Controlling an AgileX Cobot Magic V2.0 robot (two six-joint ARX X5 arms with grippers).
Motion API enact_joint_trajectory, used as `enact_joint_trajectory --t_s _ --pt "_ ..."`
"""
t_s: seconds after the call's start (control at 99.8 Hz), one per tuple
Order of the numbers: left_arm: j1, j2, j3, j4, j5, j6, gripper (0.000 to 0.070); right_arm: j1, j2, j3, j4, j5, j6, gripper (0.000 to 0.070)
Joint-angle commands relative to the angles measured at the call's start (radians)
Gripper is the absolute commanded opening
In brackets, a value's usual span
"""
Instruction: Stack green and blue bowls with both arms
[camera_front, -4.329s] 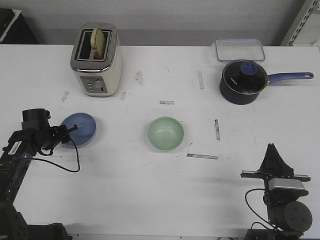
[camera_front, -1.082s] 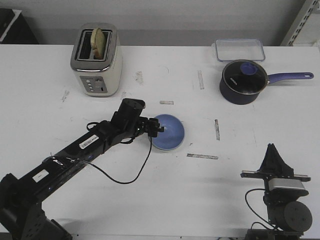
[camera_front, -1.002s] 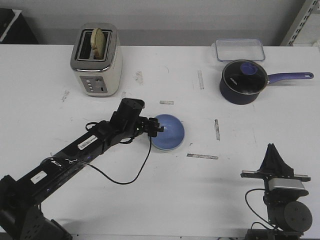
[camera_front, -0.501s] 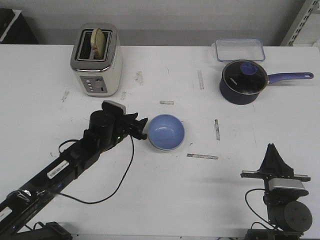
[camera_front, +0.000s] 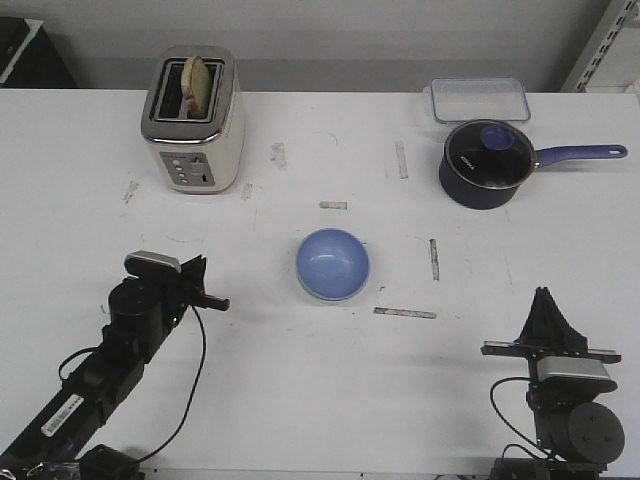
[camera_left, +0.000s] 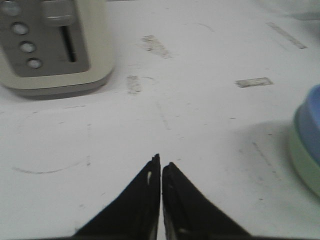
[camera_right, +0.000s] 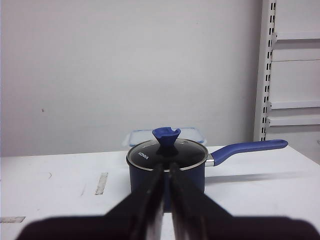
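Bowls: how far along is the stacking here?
Looks done: the blue bowl sits nested in the green bowl, whose rim shows beneath it in the left wrist view. Nothing in hand: left gripper shut and empty, apart from the stack; right gripper shut, parked. Nothing visibly left.

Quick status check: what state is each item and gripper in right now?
Blue bowl: nested in the green bowl, upright.
Green bowl: under the blue one, only its rim showing.
Left gripper: shut, empty, clear of the bowls.
Right gripper: shut, empty.
Saucepan: lid on.
Toaster: bread in the slot.
Container: lid on.
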Motion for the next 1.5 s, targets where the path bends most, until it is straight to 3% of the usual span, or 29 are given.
enact_joint_trajectory --t_s 0.0,0.261,0.401,0.852,1.182,1.333,1.493 --pt "0.012 -0.027 -0.021 0.014 -0.004 0.012 0.0 0.0 -0.002 0.0 0.01 0.0 0.01 0.0012" --pt "0.062 -0.249 -0.138 0.028 -0.004 0.012 0.0002 0.0 -0.002 0.0 0.01 0.0 0.01 0.0012" --pt "0.066 -0.358 -0.138 -0.026 -0.004 0.012 0.0002 0.0 -0.002 0.0 0.01 -0.001 0.01 0.0012" --pt "0.066 -0.654 -0.138 -0.015 -0.004 0.012 0.0002 0.0 -0.002 0.0 0.01 0.0 0.01 0.0012" --pt "0.066 -0.765 -0.142 -0.03 0.001 0.014 0.0002 0.0 -0.002 0.0 0.01 0.0 0.01 0.0012" --pt "0.077 -0.766 -0.159 -0.029 0.008 0.106 0.0002 0.0 -0.002 0.0 0.01 -0.001 0.01 0.0012" --pt "0.124 -0.766 -0.201 -0.01 0.017 0.106 0.0002 0.0 -0.002 0.0 0.01 0.0 0.01 0.0012"
